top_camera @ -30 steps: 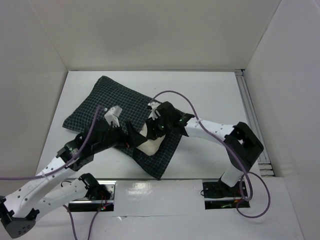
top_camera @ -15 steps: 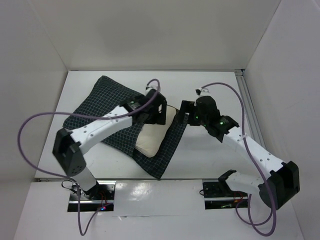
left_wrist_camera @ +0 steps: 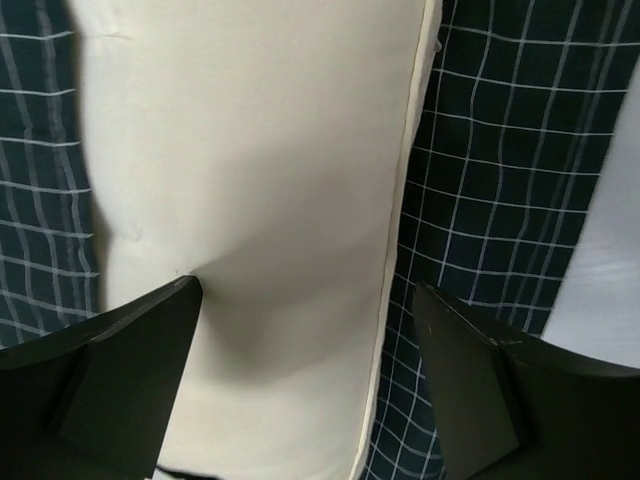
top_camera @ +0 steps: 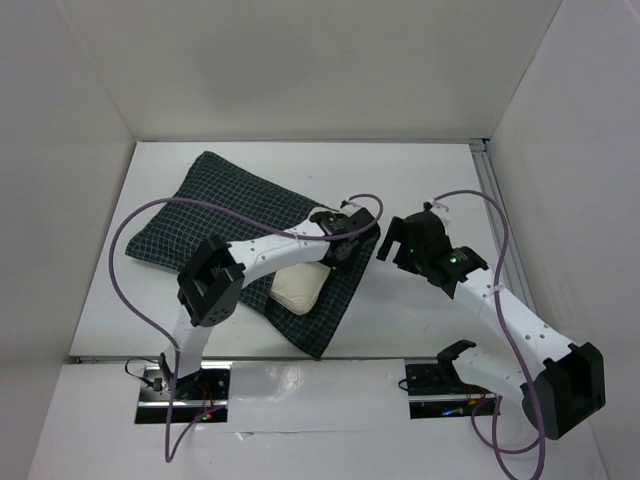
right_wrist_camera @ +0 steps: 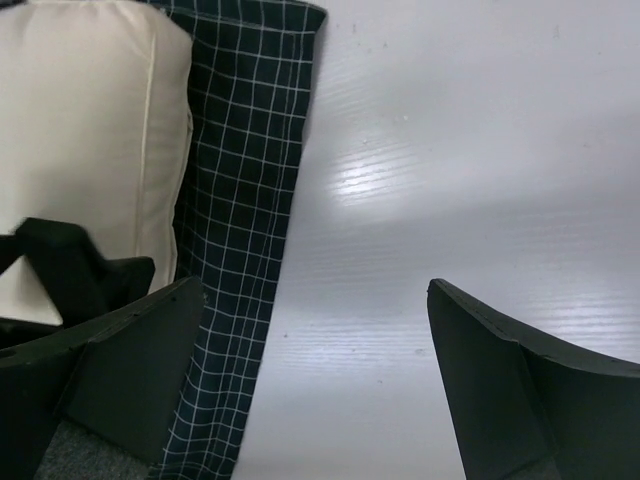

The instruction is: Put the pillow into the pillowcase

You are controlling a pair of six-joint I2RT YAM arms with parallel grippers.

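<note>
The pillowcase [top_camera: 225,215], dark with a fine white check, lies slanted across the table's left half. The cream pillow [top_camera: 300,288] rests on the pillowcase's near right part; its far end is hidden under my left arm. My left gripper [top_camera: 349,238] hangs open just above the pillow [left_wrist_camera: 250,150], one finger on each side of its seamed edge, with checked cloth [left_wrist_camera: 500,150] to the right. My right gripper [top_camera: 396,240] stands open over bare table [right_wrist_camera: 430,150], gripping nothing. The pillowcase's edge [right_wrist_camera: 245,150] and the pillow [right_wrist_camera: 90,120] lie to its left.
White walls close the table in at the back, left and right. A metal rail [top_camera: 497,215] runs along the right wall. Both arm bases sit on plates at the near edge [top_camera: 440,385]. Purple cables loop above the arms.
My right gripper has opened and pulled back to the right, off the pillow and over bare table. My left arm has swung round, its open gripper now over the pillow's right end.
</note>
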